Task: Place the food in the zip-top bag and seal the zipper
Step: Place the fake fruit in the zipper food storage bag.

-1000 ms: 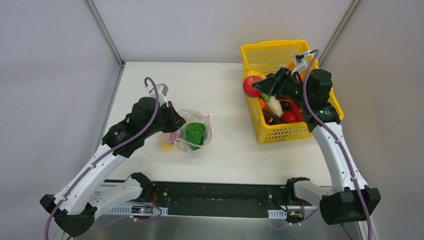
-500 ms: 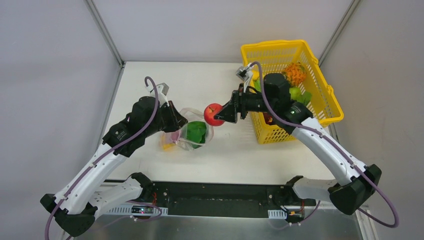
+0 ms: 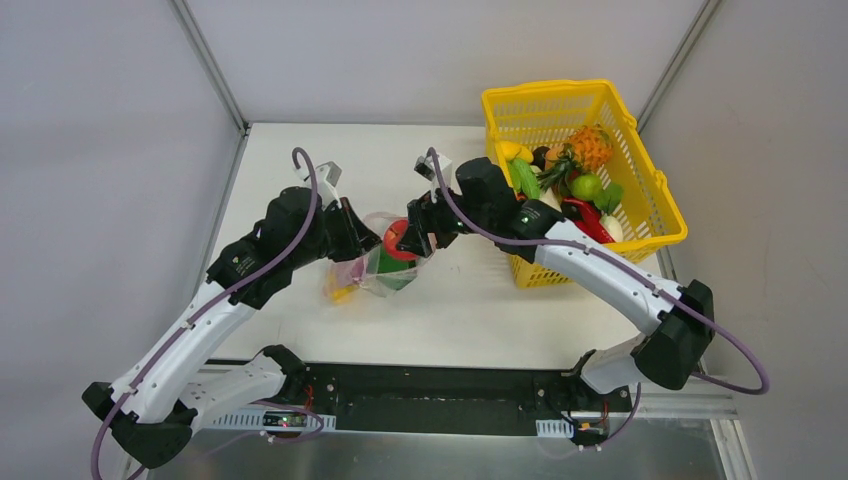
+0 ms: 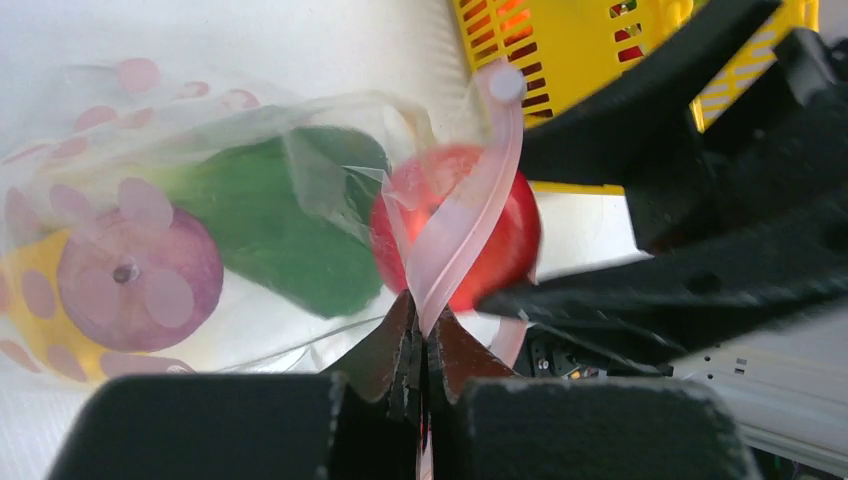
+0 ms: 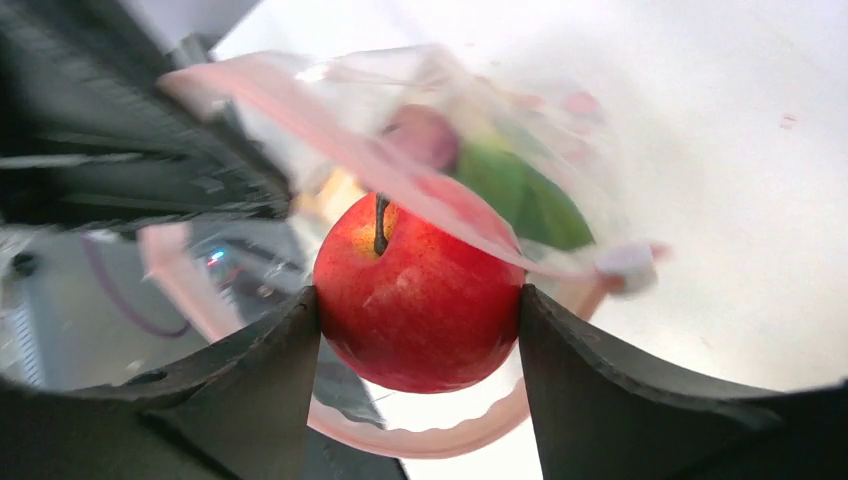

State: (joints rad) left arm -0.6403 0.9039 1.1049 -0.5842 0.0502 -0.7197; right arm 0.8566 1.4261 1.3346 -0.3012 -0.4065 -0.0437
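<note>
The clear zip-top bag (image 3: 375, 265) with pink dots lies left of table centre, holding a green vegetable (image 4: 290, 235), a purple fruit (image 4: 140, 265) and a yellow piece. My left gripper (image 4: 425, 335) is shut on the pink zipper strip (image 4: 460, 240) and holds the bag mouth up. My right gripper (image 5: 420, 300) is shut on a red apple (image 5: 420, 305) and holds it at the open mouth, between the two pink zipper edges (image 5: 330, 140). The apple also shows in the top view (image 3: 400, 240) and the left wrist view (image 4: 455, 240).
A yellow lattice basket (image 3: 640, 235) stands at the back right with a pineapple (image 3: 588, 147), a green fruit (image 3: 586, 186), a red pepper (image 3: 580, 212) and several other toys. A grey metal frame post (image 3: 210, 65) rises at the back left.
My right gripper carried the red apple from above the basket leftward across the table to the bag mouth. My left gripper stayed holding the zipper strip.
</note>
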